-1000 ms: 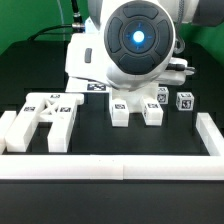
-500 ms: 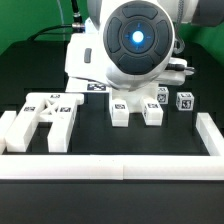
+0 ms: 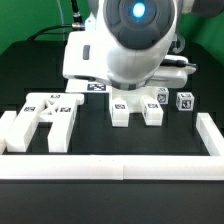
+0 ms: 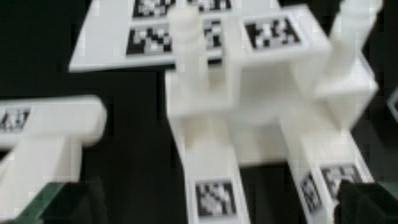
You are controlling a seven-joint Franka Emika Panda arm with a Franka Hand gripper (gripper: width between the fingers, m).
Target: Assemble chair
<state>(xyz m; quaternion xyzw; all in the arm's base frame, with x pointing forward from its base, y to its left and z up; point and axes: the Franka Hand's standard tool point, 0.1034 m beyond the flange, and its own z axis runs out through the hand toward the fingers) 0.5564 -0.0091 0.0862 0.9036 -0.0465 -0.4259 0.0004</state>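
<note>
Chair parts lie on the black table. An X-braced frame (image 3: 48, 114) rests at the exterior view's left. Two white tagged legs (image 3: 121, 112) (image 3: 152, 110) stand side by side in the middle, just under the arm. Two small tagged parts (image 3: 163, 97) (image 3: 185, 101) sit further right. In the wrist view a white pegged block (image 4: 240, 100) runs into two tagged legs (image 4: 212, 190) (image 4: 327, 178). My gripper (image 4: 222, 208) hangs open over them, with its dark fingertips (image 4: 64, 204) wide to either side and touching nothing. The arm's body hides the gripper in the exterior view.
The marker board (image 4: 169, 35) (image 3: 98, 87) lies flat behind the legs. A long low white border rail (image 3: 110, 166) runs along the front, with side pieces at the exterior view's left (image 3: 14, 128) and right (image 3: 209, 135). The big robot arm (image 3: 125, 45) blocks the table's back middle.
The arm's head has risen in the exterior view, so its blue light now sits at the frame's top edge. The parts have not moved. The gripper stays open.
</note>
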